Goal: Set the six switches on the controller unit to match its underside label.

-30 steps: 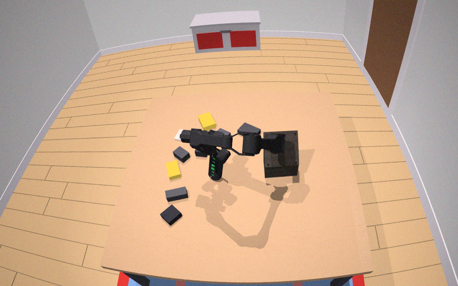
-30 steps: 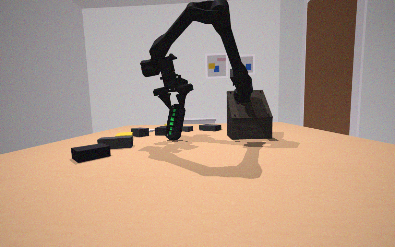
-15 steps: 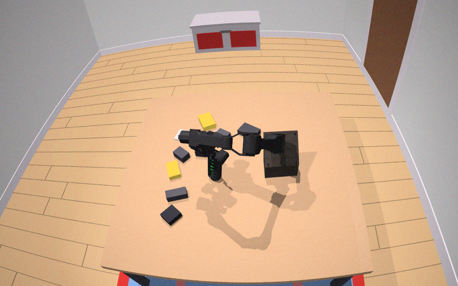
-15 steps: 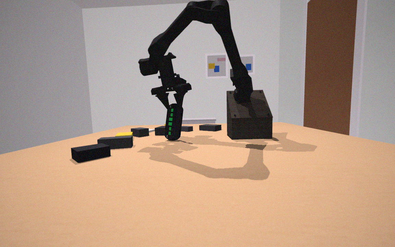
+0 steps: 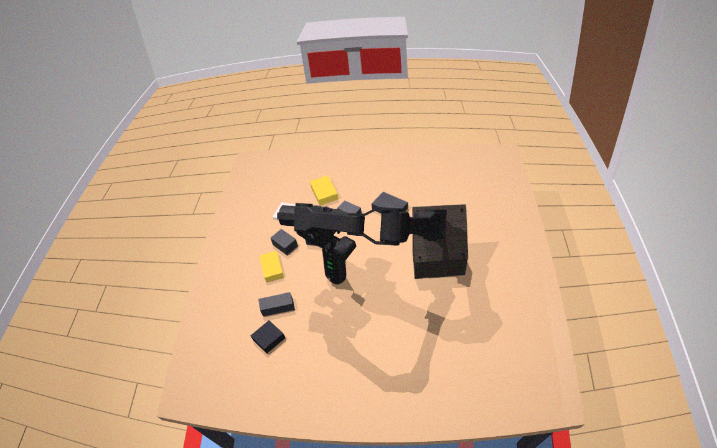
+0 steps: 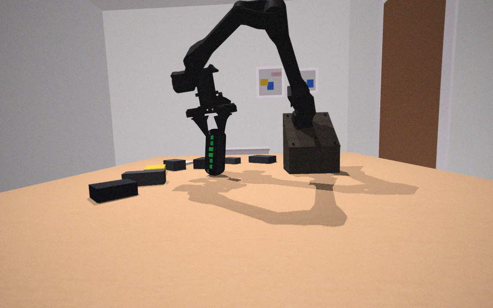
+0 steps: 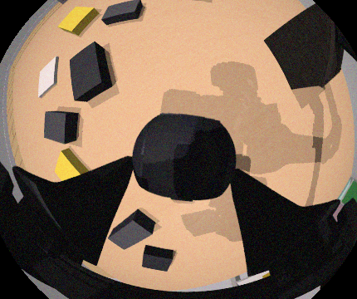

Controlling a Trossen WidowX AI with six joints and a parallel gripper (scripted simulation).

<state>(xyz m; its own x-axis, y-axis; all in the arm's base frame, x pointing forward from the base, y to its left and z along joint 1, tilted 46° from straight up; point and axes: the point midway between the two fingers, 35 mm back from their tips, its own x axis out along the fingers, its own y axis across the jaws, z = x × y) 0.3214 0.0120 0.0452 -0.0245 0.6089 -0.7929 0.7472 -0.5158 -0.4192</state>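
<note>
The gripper (image 5: 341,247) (image 6: 213,131) (image 7: 183,169) pinches one controller unit (image 5: 335,267) (image 6: 215,152) (image 7: 183,154), standing on end. From it, in top view, two yellow blocks (image 5: 270,264) (image 6: 154,167) (image 7: 68,166) are at nine and twelve o'clock; six dark blocks (image 5: 276,303) (image 6: 144,178) (image 7: 130,234) lie around.

Arm (image 5: 327,218) (image 6: 217,40) all matte blk, w/ angular links & rounded joints. Gripper (image 5: 344,247) (image 6: 213,131) (image 7: 183,169) also blk, w/ 2 tapered fingers. Base (image 5: 425,270) (image 6: 311,161) (image 7: 307,54) = dk brown-blk box w/ screws at top corners.
</note>
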